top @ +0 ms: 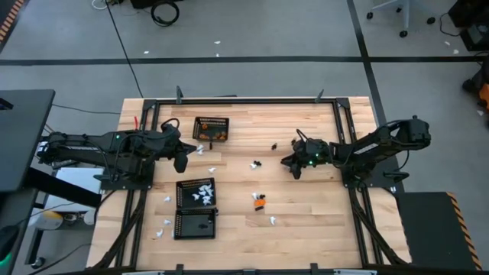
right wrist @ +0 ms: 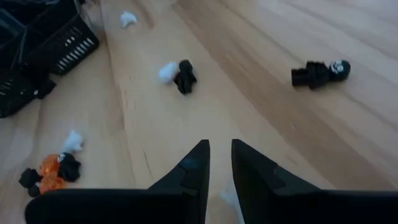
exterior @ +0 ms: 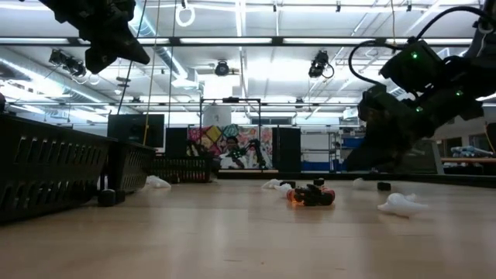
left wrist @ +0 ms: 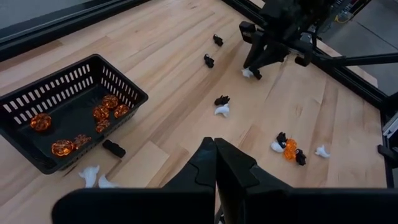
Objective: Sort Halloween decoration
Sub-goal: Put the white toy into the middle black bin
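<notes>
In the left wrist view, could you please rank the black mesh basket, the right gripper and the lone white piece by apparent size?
1. Black mesh basket
2. Right gripper, farther off, so true size unsure
3. White piece

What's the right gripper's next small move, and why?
Probably reopen the fingers before any lift. The right gripper is down at the table, its fingers narrowed around a white piece. The basket of white pieces is across the table, so a clear lift precedes carrying.
</notes>
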Robot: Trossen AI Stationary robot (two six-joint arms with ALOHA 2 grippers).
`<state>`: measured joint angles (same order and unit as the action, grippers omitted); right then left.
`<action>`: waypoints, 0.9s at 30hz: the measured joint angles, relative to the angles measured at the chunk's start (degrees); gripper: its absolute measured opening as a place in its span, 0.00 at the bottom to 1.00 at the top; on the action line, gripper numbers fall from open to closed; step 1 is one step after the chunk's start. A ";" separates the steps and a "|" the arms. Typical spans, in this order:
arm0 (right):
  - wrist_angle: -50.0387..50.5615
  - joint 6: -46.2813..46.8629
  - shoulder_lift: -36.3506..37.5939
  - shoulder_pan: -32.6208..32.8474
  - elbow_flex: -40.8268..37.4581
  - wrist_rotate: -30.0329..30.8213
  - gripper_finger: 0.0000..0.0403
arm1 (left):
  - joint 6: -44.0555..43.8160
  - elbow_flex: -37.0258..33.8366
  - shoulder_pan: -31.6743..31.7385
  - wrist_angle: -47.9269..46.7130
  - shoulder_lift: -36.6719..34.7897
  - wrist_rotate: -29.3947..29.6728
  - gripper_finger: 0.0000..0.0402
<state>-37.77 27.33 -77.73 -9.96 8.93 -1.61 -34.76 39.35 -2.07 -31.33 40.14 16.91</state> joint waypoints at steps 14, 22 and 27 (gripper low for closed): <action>3.78 -8.47 0.07 2.02 1.33 0.09 0.35 | -0.47 0.00 -0.04 -0.04 0.00 -0.02 0.02; 7.45 -22.52 0.11 2.41 1.40 0.07 0.46 | -1.88 0.00 -0.04 -0.04 0.00 -0.02 0.02; 8.49 -24.72 0.11 2.43 1.40 0.19 0.52 | -1.92 0.00 -0.04 -0.04 -0.01 -0.03 0.02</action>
<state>-29.27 2.61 -77.62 -7.53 10.33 -1.42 -36.69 39.35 -2.11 -31.37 40.13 16.88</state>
